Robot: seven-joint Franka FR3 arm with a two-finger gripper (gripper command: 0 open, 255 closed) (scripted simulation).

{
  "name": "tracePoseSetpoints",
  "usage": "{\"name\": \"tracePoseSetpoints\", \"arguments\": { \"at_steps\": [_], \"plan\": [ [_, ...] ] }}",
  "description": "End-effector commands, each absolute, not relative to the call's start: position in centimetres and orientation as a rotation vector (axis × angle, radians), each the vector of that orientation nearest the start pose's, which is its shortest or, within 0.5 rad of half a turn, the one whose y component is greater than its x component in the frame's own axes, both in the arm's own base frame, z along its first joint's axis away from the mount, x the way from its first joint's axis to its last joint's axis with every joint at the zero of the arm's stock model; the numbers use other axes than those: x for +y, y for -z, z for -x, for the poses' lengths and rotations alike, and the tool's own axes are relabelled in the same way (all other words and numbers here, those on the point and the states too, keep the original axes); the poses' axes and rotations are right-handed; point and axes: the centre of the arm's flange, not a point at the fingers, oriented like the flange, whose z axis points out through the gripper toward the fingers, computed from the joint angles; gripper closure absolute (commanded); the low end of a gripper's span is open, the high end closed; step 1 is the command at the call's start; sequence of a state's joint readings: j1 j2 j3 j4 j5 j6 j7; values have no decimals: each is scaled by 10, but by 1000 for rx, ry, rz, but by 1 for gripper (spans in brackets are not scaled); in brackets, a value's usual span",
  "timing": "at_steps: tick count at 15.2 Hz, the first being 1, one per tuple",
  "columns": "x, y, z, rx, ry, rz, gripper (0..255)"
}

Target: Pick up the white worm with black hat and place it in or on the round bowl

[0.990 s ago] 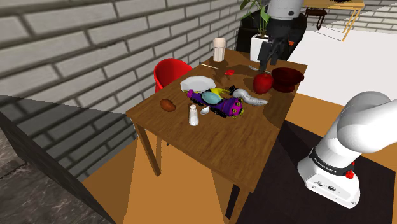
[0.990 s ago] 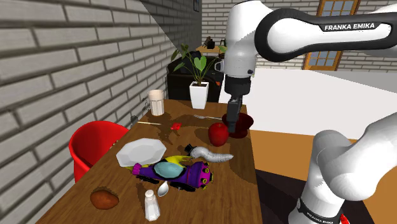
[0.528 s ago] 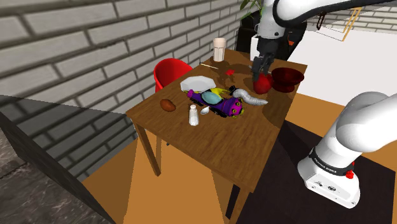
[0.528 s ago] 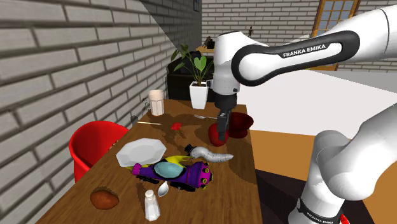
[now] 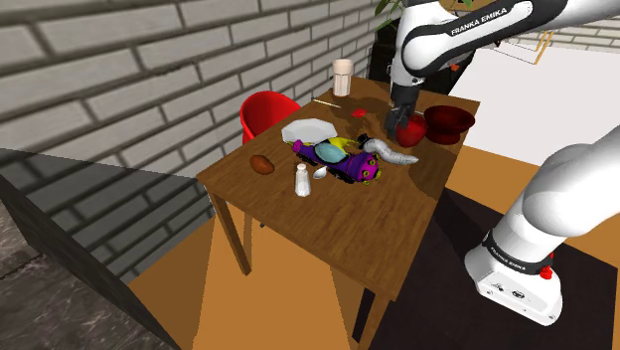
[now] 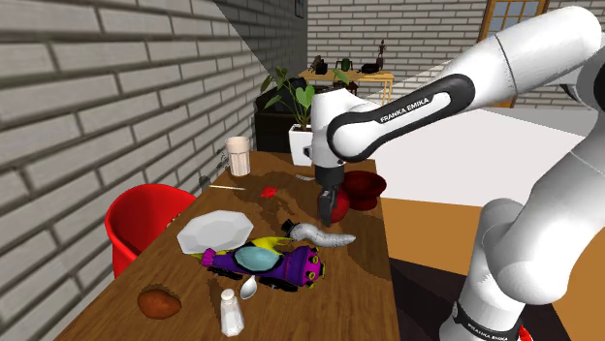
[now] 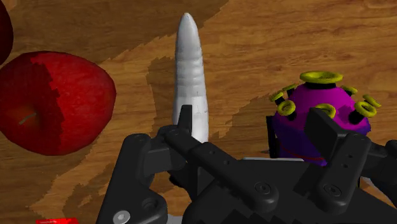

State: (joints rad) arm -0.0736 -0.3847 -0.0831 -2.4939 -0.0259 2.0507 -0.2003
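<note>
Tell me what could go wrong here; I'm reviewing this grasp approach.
1. The white worm lies beneath one finger, not midway in the open gripper; closing may miss it.
2. The red apple and purple toy sit close on either side; a finger could bump either.

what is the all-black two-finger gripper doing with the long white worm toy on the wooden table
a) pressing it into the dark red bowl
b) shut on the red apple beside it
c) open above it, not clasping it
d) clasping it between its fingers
c: the all-black gripper has its fingers standing apart, with the long white worm lying unclasped on the wooden table beyond them; the red apple lies beside the worm.
</note>
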Motion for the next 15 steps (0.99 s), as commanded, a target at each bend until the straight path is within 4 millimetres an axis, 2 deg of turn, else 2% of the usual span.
{"name": "tracePoseSetpoints", "arguments": {
  "at_steps": [1,6,13,15],
  "plan": [
    [-78,-398,-420,-111,-98,3126,0],
    [-109,-347,-448,-137,-124,3137,0],
    [-110,-311,-445,-137,-124,3137,0],
    [-110,-308,-444,-137,-124,3137,0]
  ]
}}
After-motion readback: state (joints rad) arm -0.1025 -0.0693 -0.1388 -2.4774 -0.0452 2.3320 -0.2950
